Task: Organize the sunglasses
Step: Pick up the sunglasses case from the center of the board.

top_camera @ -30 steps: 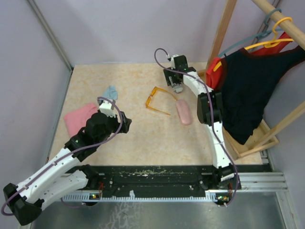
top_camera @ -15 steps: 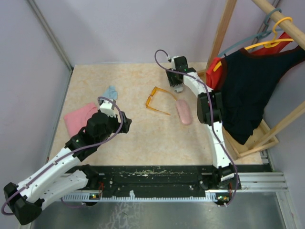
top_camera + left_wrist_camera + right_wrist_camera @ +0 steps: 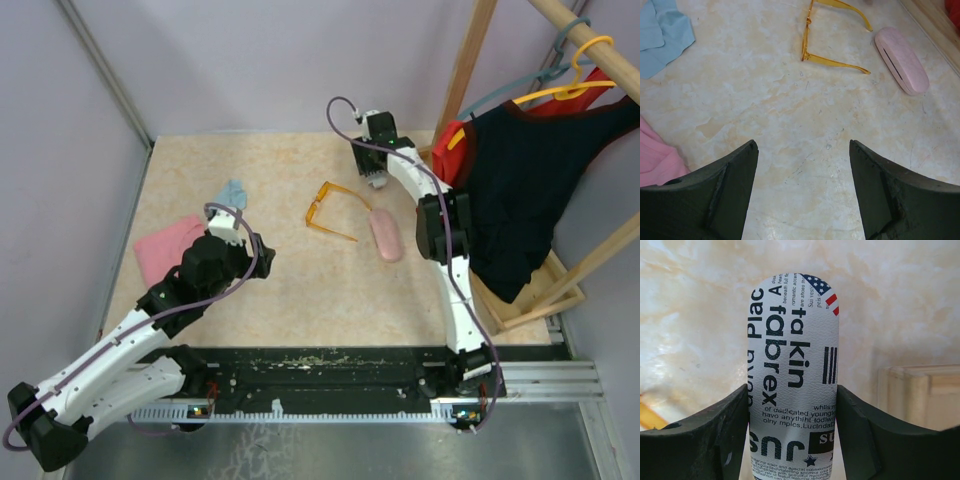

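Note:
The orange translucent sunglasses (image 3: 328,210) lie unfolded mid-table, also in the left wrist view (image 3: 827,37). The black-framed pair is out of view. My right gripper (image 3: 375,180) is at the far side of the table, beyond the orange pair. Its jaws are shut on the black-and-white printed case (image 3: 792,385), which is held above the tabletop. My left gripper (image 3: 262,255) is open and empty, hovering over bare table to the near left of the orange pair; its fingers (image 3: 715,195) frame bare marble.
A pink oblong case (image 3: 385,236) lies right of the orange sunglasses, also in the left wrist view (image 3: 901,60). A blue cloth (image 3: 232,193) and a pink cloth (image 3: 165,248) lie at the left. A wooden rack (image 3: 470,70) with hanging clothes (image 3: 520,190) stands at the right.
My right gripper has moved slightly farther back and right with the printed case. The left arm has barely moved.

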Available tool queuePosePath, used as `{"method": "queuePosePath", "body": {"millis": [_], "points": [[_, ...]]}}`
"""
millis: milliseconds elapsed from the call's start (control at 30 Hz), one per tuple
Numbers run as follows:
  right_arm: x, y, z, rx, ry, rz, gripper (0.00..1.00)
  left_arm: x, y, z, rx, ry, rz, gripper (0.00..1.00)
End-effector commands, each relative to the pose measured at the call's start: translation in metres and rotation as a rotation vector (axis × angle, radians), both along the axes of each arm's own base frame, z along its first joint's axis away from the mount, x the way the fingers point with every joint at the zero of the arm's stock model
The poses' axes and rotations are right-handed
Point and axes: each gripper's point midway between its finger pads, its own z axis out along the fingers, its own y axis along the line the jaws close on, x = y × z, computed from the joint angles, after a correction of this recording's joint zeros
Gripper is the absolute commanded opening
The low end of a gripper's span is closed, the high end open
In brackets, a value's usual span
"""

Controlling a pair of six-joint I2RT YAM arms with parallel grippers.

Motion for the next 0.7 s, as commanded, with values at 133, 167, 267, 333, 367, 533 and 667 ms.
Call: {"method": "queuePosePath", "body": {"millis": [133, 167, 267, 333, 367, 533, 667], "points": [[-0.055, 0.038, 0.197, 0.207, -0.274, 0.098, 0.49, 0.000, 0.007, 0.014, -0.033, -0.030, 0.038, 0.79], [-0.071, 0.047, 0.201, 0.227, -0.267, 0.129, 0.49, 0.000, 0.007, 0.014, -0.041, -0.030, 0.041, 0.79], [-0.119, 0.071, 0.218, 0.337, -0.271, 0.225, 0.46, -0.002, 0.008, 0.016, -0.068, -0.037, 0.047, 0.79], [-0.154, 0.085, 0.223, 0.443, -0.262, 0.292, 0.45, -0.003, 0.009, 0.018, -0.084, -0.044, 0.050, 0.79], [-0.174, 0.091, 0.219, 0.495, -0.242, 0.325, 0.44, -0.003, 0.009, 0.019, -0.088, -0.047, 0.051, 0.79], [-0.255, 0.120, 0.243, 0.712, -0.236, 0.509, 0.43, -0.004, 0.012, 0.024, -0.107, -0.063, 0.066, 0.79], [-0.307, 0.140, 0.239, 0.803, -0.190, 0.620, 0.43, -0.005, 0.015, 0.027, -0.132, -0.081, 0.078, 0.79]]}}
